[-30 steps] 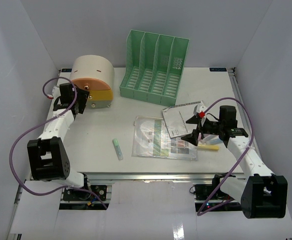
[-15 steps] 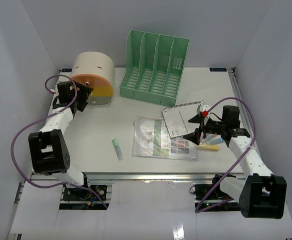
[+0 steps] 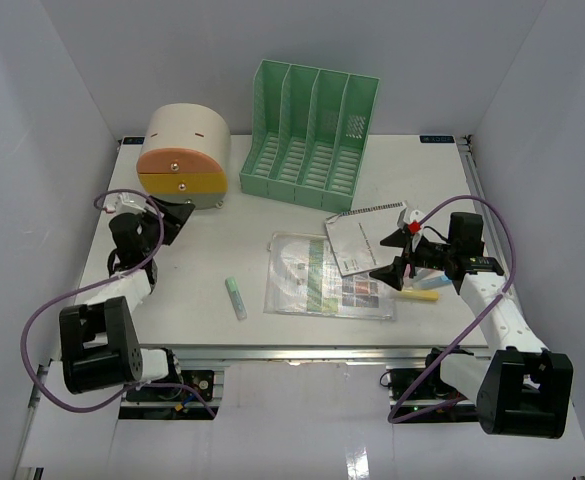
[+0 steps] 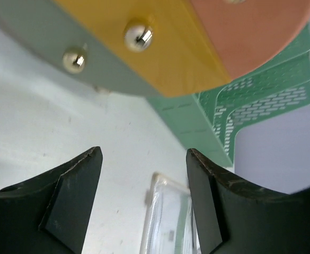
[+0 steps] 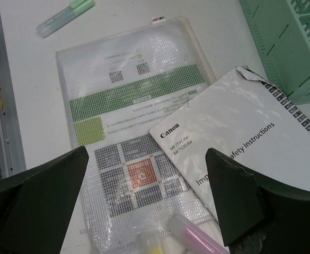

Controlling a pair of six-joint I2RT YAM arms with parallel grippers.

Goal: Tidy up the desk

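Observation:
The white desk (image 3: 202, 250) carries a clear mesh pouch (image 3: 322, 280) of printed sheets, with a Canon booklet (image 3: 364, 240) overlapping its far right corner. A green highlighter (image 3: 236, 298) lies left of the pouch. My left gripper (image 3: 172, 218) is open and empty, just in front of the cream-and-orange drawer box (image 3: 182, 160). In the left wrist view it (image 4: 141, 196) frames bare desk, with the yellow drawer (image 4: 144, 42) above. My right gripper (image 3: 392, 262) hovers open over the pouch (image 5: 128, 121) and booklet (image 5: 239, 143), holding nothing (image 5: 144, 196).
A green slotted file rack (image 3: 307, 135) stands at the back middle. A yellow highlighter (image 3: 419, 295) and a pink one (image 5: 197, 235) lie by the pouch's right edge, under the right gripper. Metal rails (image 3: 272, 352) edge the desk.
My left gripper has drawn back from the drawer box front toward the near right. The right arm has hardly moved.

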